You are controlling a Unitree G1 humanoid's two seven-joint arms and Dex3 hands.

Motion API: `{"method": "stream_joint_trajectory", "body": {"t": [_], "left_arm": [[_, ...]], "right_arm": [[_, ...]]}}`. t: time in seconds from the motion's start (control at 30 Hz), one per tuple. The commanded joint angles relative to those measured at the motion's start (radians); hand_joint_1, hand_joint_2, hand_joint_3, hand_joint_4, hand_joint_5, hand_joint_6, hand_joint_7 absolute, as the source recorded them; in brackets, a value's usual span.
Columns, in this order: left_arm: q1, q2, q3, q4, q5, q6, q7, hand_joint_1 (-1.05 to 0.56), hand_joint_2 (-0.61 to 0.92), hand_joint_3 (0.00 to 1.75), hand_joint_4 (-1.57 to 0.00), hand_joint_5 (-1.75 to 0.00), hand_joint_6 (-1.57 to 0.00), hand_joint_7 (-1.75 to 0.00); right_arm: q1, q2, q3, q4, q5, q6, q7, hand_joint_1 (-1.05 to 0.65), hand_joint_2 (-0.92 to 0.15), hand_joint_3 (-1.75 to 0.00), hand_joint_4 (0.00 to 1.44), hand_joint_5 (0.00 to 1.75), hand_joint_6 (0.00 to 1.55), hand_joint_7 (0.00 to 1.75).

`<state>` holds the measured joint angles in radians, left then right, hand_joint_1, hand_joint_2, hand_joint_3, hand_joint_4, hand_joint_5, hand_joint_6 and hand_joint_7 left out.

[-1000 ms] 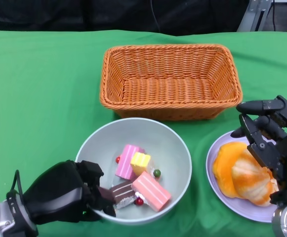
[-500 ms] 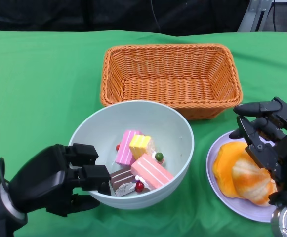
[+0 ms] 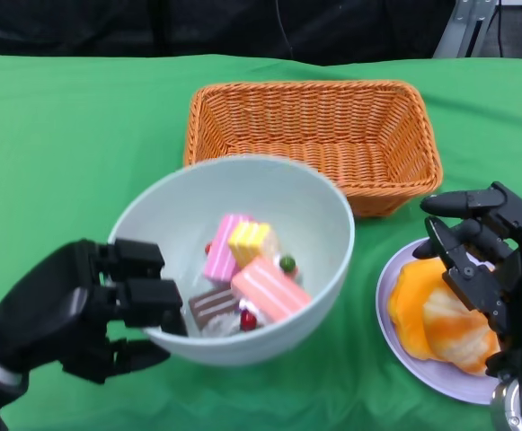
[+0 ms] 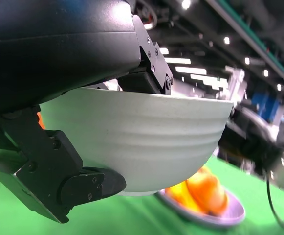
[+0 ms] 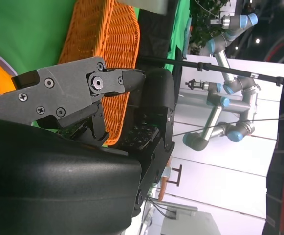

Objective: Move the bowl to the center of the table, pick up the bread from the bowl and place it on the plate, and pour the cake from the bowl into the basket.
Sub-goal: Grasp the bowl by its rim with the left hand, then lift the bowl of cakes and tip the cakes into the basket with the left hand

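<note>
The left hand gripped the bowl by its near rim, holding it clear of the tabletop just before the basket. The bowl looked rigid and smooth — likely slippery — and the loose cake pieces could slide out abruptly. The right hand hovered, fingers closed, over the bread on the plate.

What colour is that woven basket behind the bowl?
Orange. The basket shows best in the head view, standing on the green table behind the bowl.
</note>
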<state>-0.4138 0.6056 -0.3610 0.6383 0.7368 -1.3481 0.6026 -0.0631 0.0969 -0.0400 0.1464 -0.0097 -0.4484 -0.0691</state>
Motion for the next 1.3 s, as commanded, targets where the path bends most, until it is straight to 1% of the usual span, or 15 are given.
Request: {"method": "stream_joint_trajectory", "body": {"t": [0.03, 0.1, 0.27, 0.4, 0.5, 0.57, 0.6, 0.63, 0.77, 0.87, 1.03, 1.07, 1.13, 1.17, 1.3], "left_arm": [[-0.043, -0.036, 0.036, -0.004, -0.083, -0.017, -0.062, -0.01, 0.49, 1.02, -0.93, -1.22, -0.94, -1.17], [-0.06, -0.064, 0.045, 0.007, -0.124, -0.018, -0.103, -0.01, 0.5, 1.0, -0.94, -1.23, -0.94, -1.18], [-0.088, -0.122, 0.07, 0.013, -0.201, 0.006, -0.2, -0.05, 0.53, 0.98, -0.92, -1.31, -0.88, -1.29], [-0.107, -0.158, 0.079, 0.006, -0.263, 0.05, -0.289, -0.02, 0.53, 1.05, -0.89, -1.38, -0.86, -1.32], [-0.134, -0.189, 0.088, 0.009, -0.312, 0.091, -0.352, 0.0, 0.53, 1.07, -0.85, -1.39, -0.84, -1.32], [-0.154, -0.211, 0.095, 0.013, -0.344, 0.119, -0.388, 0.0, 0.57, 1.01, -0.81, -1.46, -0.81, -1.33], [-0.165, -0.221, 0.099, 0.017, -0.358, 0.13, -0.405, -0.01, 0.61, 0.94, -0.75, -1.56, -0.8, -1.34], [-0.179, -0.233, 0.101, 0.024, -0.376, 0.142, -0.424, -0.01, 0.64, 0.9, -0.74, -1.57, -0.79, -1.34], [-0.232, -0.281, 0.106, 0.042, -0.448, 0.196, -0.508, -0.01, 0.67, 0.85, -0.72, -1.48, -0.77, -1.34], [-0.282, -0.324, 0.109, 0.079, -0.496, 0.219, -0.566, 0.0, 0.65, 0.87, -0.69, -1.54, -0.77, -1.34], [-0.35, -0.379, 0.127, 0.143, -0.525, 0.255, -0.627, 0.04, 0.63, 0.93, -0.68, -1.58, -0.76, -1.36], [-0.368, -0.391, 0.132, 0.161, -0.524, 0.264, -0.631, 0.04, 0.62, 0.95, -0.67, -1.61, -0.75, -1.37], [-0.388, -0.405, 0.142, 0.184, -0.521, 0.271, -0.638, 0.05, 0.57, 1.04, -0.65, -1.66, -0.75, -1.38], [-0.392, -0.409, 0.146, 0.19, -0.52, 0.27, -0.642, 0.05, 0.56, 1.06, -0.65, -1.67, -0.75, -1.39], [-0.431, -0.462, 0.162, 0.234, -0.561, 0.328, -0.689, 0.03, 0.56, 1.08, -0.64, -1.66, -0.75, -1.39]], "right_arm": [[0.007, -0.009, 0.009, 0.026, 0.016, -0.002, 0.026, -0.14, -0.92, -0.21, 0.75, 1.32, 0.74, 0.96], [0.01, -0.002, 0.015, 0.042, 0.002, -0.014, 0.019, -0.14, -0.92, -0.21, 0.77, 1.33, 0.75, 0.95], [0.008, -0.006, 0.033, 0.094, -0.026, -0.058, 0.02, -0.15, -0.92, -0.2, 0.78, 1.32, 0.76, 0.93], [0.008, -0.014, 0.042, 0.098, -0.025, -0.043, 0.037, -0.16, -0.92, -0.21, 0.77, 1.31, 0.76, 0.94], [0.006, -0.018, 0.05, 0.1, -0.031, -0.042, 0.044, -0.16, -0.92, -0.21, 0.77, 1.31, 0.76, 0.95], [0.006, -0.017, 0.054, 0.1, -0.035, -0.042, 0.043, -0.16, -0.92, -0.2, 0.76, 1.31, 0.76, 0.95], [0.006, -0.015, 0.055, 0.102, -0.036, -0.044, 0.041, -0.17, -0.92, -0.19, 0.77, 1.31, 0.75, 0.96], [0.006, -0.014, 0.056, 0.103, -0.039, -0.044, 0.04, -0.17, -0.92, -0.19, 0.77, 1.31, 0.75, 0.97], [0.004, -0.016, 0.063, 0.123, -0.041, -0.062, 0.049, -0.16, -0.92, -0.18, 0.77, 1.31, 0.72, 1.04], [0.003, -0.021, 0.07, 0.139, -0.043, -0.066, 0.062, -0.19, -0.92, -0.19, 0.76, 1.34, 0.68, 1.11], [0.016, -0.017, 0.088, 0.141, -0.051, -0.047, 0.07, -0.21, -0.92, -0.18, 0.76, 1.34, 0.68, 1.13], [0.02, -0.017, 0.096, 0.143, -0.05, -0.046, 0.077, -0.2, -0.92, -0.18, 0.76, 1.34, 0.67, 1.13], [0.023, -0.019, 0.104, 0.146, -0.048, -0.048, 0.084, -0.18, -0.92, -0.18, 0.74, 1.36, 0.65, 1.17], [0.023, -0.019, 0.105, 0.146, -0.047, -0.048, 0.085, -0.18, -0.92, -0.18, 0.74, 1.37, 0.65, 1.17], [0.018, -0.018, 0.118, 0.19, -0.061, -0.081, 0.085, -0.17, -0.92, -0.18, 0.74, 1.36, 0.65, 1.18]]}}
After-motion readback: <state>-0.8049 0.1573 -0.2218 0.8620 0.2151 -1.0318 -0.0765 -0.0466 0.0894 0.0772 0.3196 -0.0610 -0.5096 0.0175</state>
